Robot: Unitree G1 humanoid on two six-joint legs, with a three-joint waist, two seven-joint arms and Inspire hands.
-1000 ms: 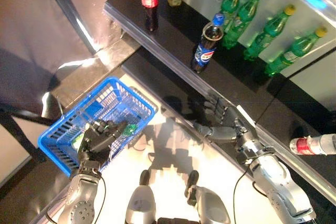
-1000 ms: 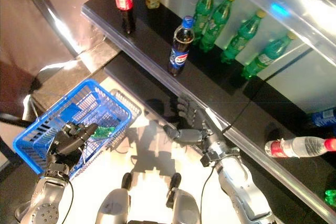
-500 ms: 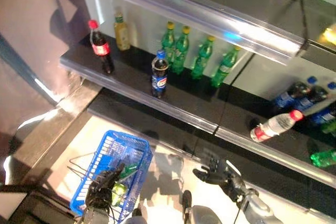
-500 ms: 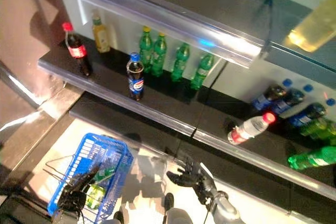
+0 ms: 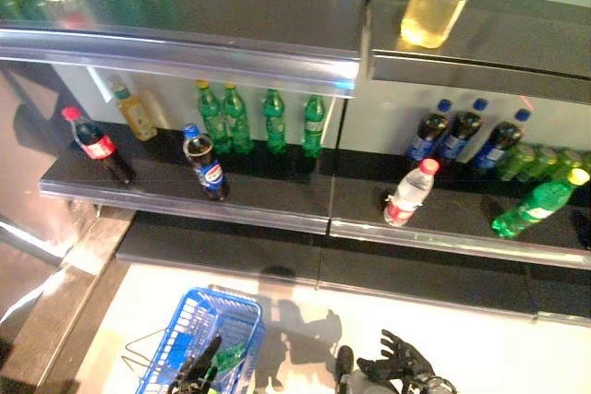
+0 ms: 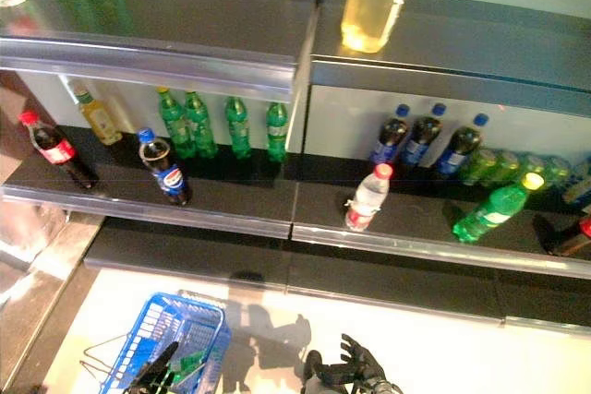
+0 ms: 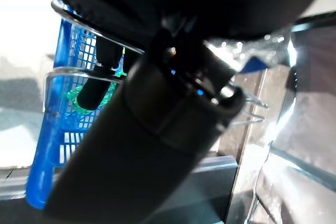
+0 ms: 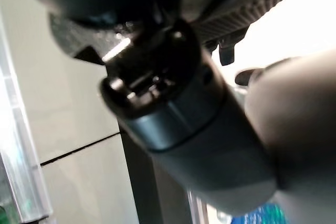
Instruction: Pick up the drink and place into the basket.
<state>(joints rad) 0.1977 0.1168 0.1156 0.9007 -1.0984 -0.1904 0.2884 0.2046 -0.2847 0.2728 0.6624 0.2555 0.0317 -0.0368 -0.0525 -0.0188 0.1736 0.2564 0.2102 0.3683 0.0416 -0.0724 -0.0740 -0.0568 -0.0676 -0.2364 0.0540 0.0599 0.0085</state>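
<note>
Down near the bottom left, the blue basket [image 5: 199,343] hangs from the left hand above the pale floor. A green bottle [image 5: 226,358] lies inside it, on its side, with its long way running from near left to far right. I cannot tell which end is the cap. The left hand [image 5: 191,376] is at the basket's near rim, with its dark fingers curled round the thin wire handle [image 7: 157,59], as the left wrist view shows it. The right hand [image 5: 399,365] is low on the right, well apart from the basket, with its fingers spread and nothing in it.

Far from the hands is a dark shelf [image 5: 185,196] with many drinks. On the left stand a red-capped cola bottle [image 5: 94,145] and a yellow drink [image 5: 134,113]. A blue-capped cola bottle [image 5: 206,164] stands nearer the shelf's edge. Behind it are four green bottles [image 5: 263,122] in a row. On the right a clear bottle with a red cap [image 5: 407,194] stands upright. A green bottle with a yellow cap [image 5: 536,204] stands upright, maybe touching the other green ones behind it. Three dark bottles with blue caps [image 5: 462,136] stand at the back.
</note>
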